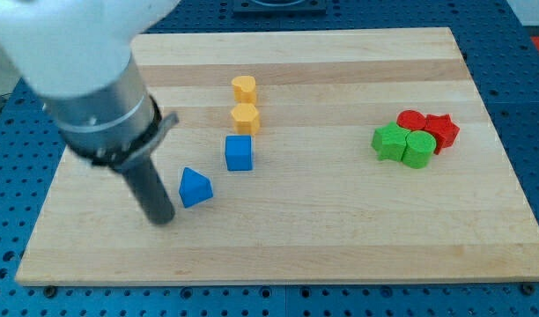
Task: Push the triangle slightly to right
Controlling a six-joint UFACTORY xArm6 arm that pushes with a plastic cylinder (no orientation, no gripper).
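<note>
While my tip (162, 219) rests just left of the single blue triangle (195, 187), bare worktop (322, 229) lies to the triangle's right; no jaws.

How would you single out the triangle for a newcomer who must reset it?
On the wooden board, look left of centre, below the two yellow blocks. The blue triangle sits just right of my tip; the blue cube nearby is square, not wedge-shaped.
</note>
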